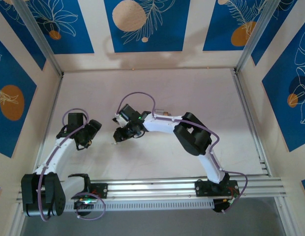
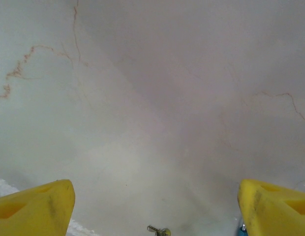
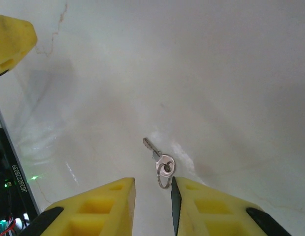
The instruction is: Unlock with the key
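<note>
- Top external view: the left fingers [image 1: 87, 139] and the right fingers [image 1: 118, 136] both hang low over the white desk [image 1: 157, 93], near each other at its near-left part. Their state cannot be judged from this view.
- Left wrist view: the left fingers [image 2: 37, 206] stand spread wide, released, with only bare desk [image 2: 152, 98] between them. A small metal piece [image 2: 159, 230] lies at the bottom edge, too small to identify.
- Right wrist view: the right fingers [image 3: 98, 206] are narrowly parted and clamp nothing. The key [image 3: 160, 160] lies flat on the desk just ahead of the tips. Its blade points away, and its ring reaches into the mouth of the gap, nearer the right-hand finger. Whether ring and finger touch cannot be told.
</note>
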You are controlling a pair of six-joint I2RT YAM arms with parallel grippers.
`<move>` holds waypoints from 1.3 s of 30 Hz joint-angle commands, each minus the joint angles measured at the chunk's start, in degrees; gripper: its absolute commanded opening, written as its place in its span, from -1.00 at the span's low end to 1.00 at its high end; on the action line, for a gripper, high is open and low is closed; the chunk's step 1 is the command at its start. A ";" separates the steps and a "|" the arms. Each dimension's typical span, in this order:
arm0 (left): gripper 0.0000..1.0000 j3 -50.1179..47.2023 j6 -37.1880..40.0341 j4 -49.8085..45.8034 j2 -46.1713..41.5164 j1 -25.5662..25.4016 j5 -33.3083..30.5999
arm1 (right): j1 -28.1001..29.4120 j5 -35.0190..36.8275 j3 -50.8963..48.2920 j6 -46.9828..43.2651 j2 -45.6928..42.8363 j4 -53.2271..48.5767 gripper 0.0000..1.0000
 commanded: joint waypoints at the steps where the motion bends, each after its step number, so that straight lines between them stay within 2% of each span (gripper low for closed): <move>1: 0.70 -0.99 -0.87 1.18 -0.81 0.83 1.05 | -0.52 1.33 -1.05 1.09 -1.15 -0.16 -0.38; 9: 0.70 -1.16 -1.04 1.11 -0.46 0.97 0.65 | 0.43 -0.07 1.78 0.58 1.93 -1.55 -0.36; 33: 0.72 -1.96 -0.83 1.86 -0.36 1.87 1.96 | 1.81 2.75 5.70 -0.64 4.77 -5.09 -0.40; 39: 0.71 -2.18 -0.73 2.07 -0.29 2.19 2.36 | 1.97 2.74 5.65 -0.57 5.07 -5.04 -0.53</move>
